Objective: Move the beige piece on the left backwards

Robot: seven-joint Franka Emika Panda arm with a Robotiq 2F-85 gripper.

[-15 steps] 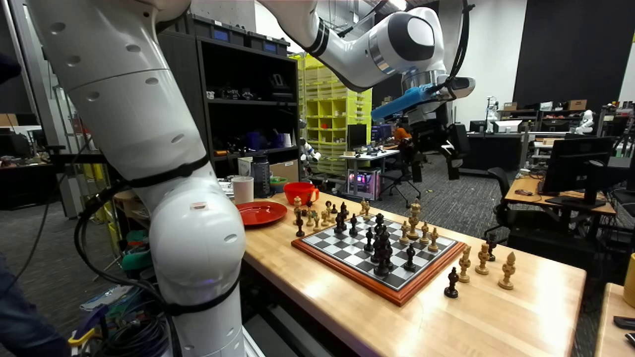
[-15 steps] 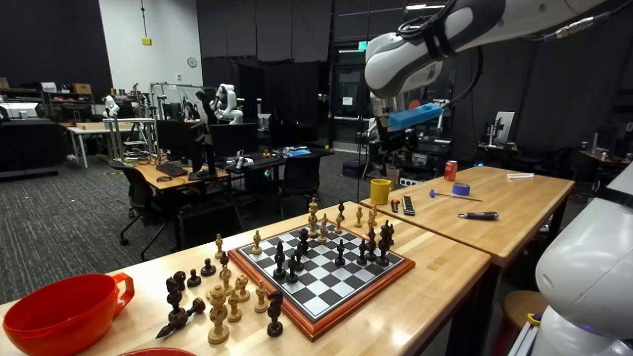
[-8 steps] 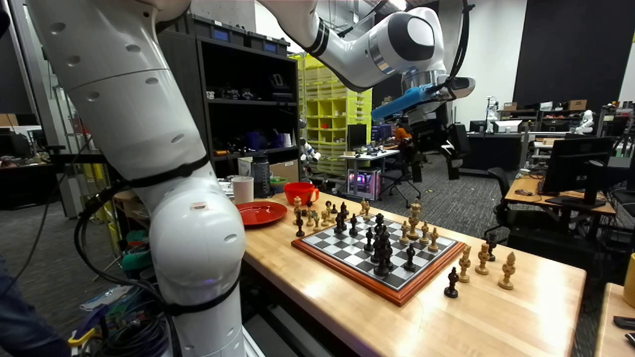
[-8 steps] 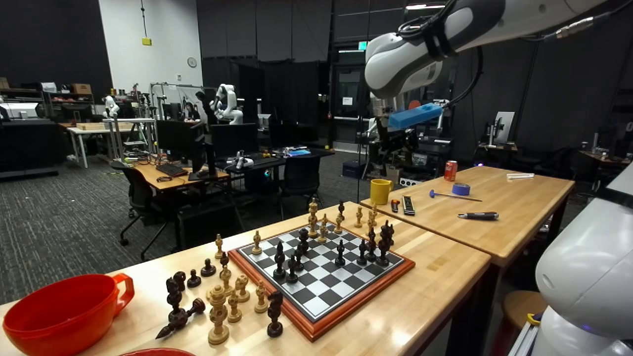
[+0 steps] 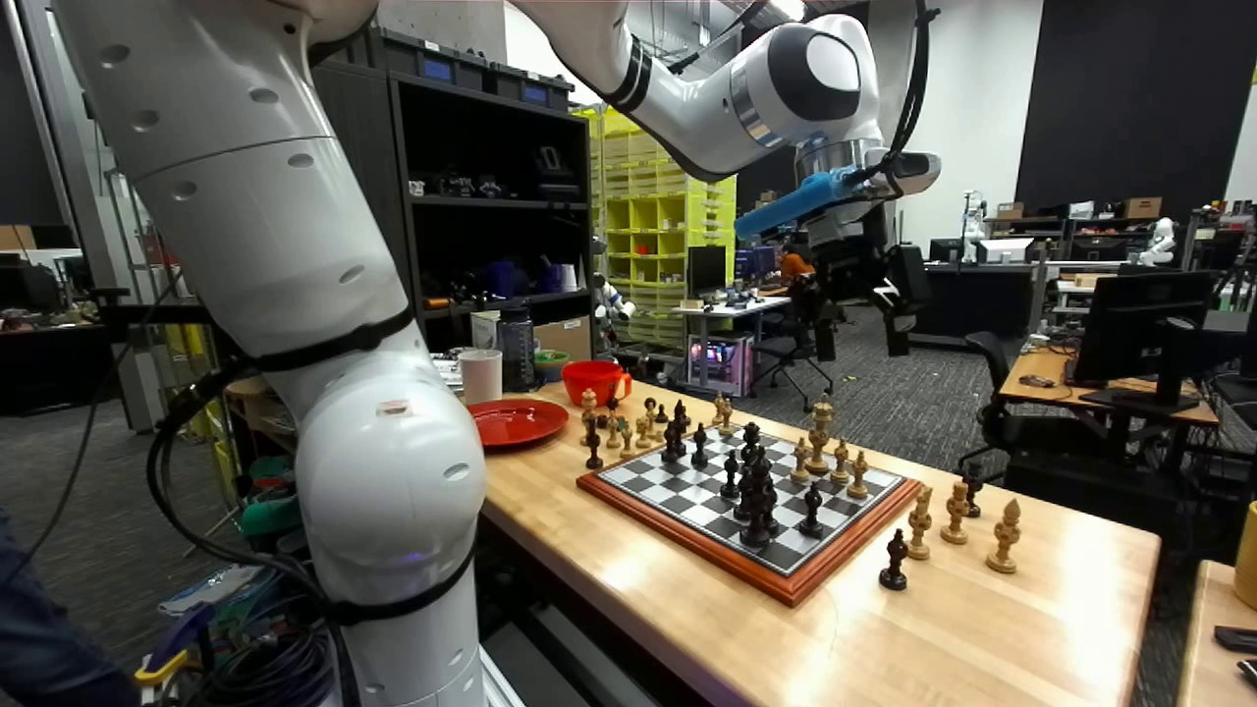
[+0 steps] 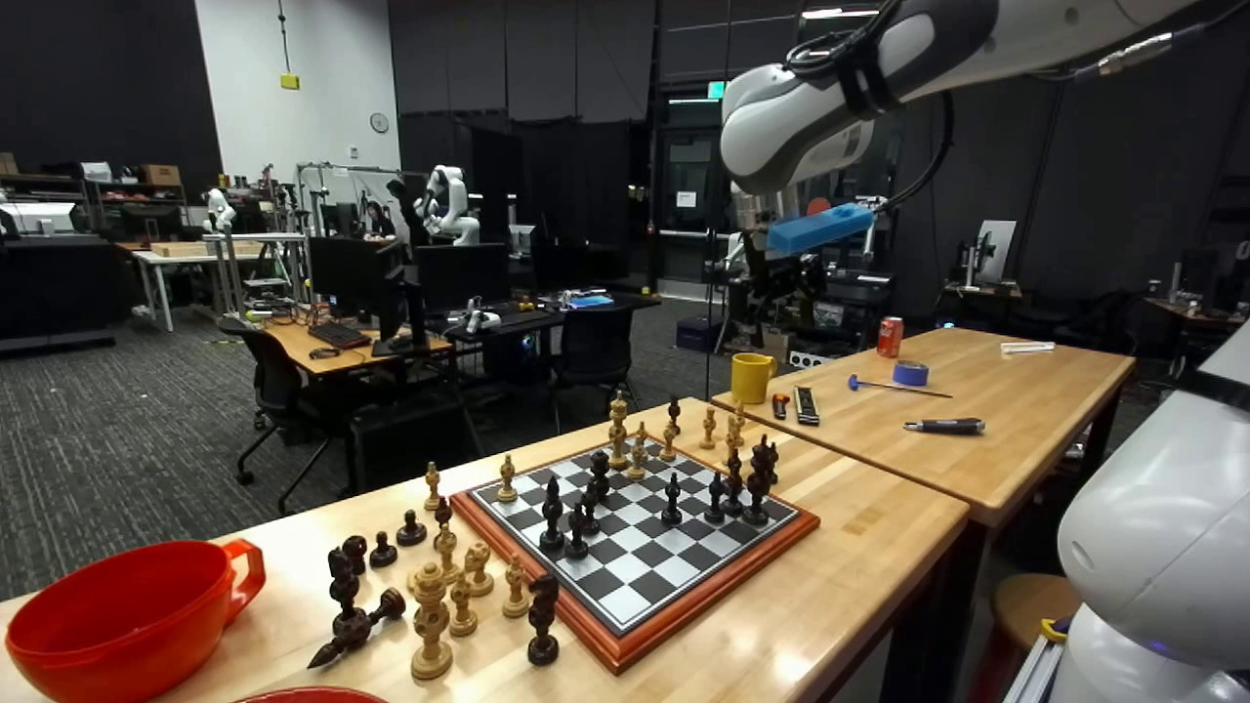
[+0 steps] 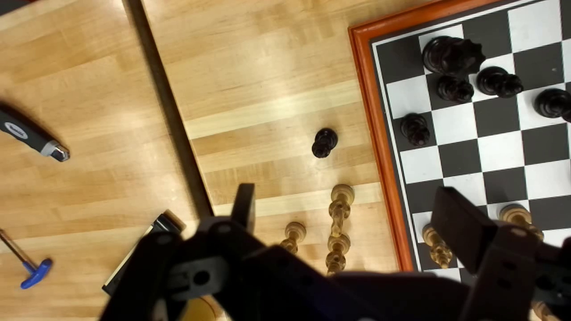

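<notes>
Your gripper [image 5: 861,342] hung spread and empty above the table [image 5: 962,638]; an off-line descent risked toppling beige pieces [image 5: 819,440] clustered near the far edge of the board [image 5: 678,503].

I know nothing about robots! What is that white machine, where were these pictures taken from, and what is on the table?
The white machine is a robot arm, steered by a person. At its end is a two-fingered gripper, hanging open above the wooden table and apparently holding nothing. Two cameras outside the robot give the wide pictures. The downward picture comes from a camera on the arm's wrist, so the gripper's dark fingers show up close. On the table sits a chessboard with dark pieces and beige pieces standing on it, and more beside it. A red bowl with a handle and a red plate are there too. The neighbouring table holds a yellow mug and a red can.
</notes>
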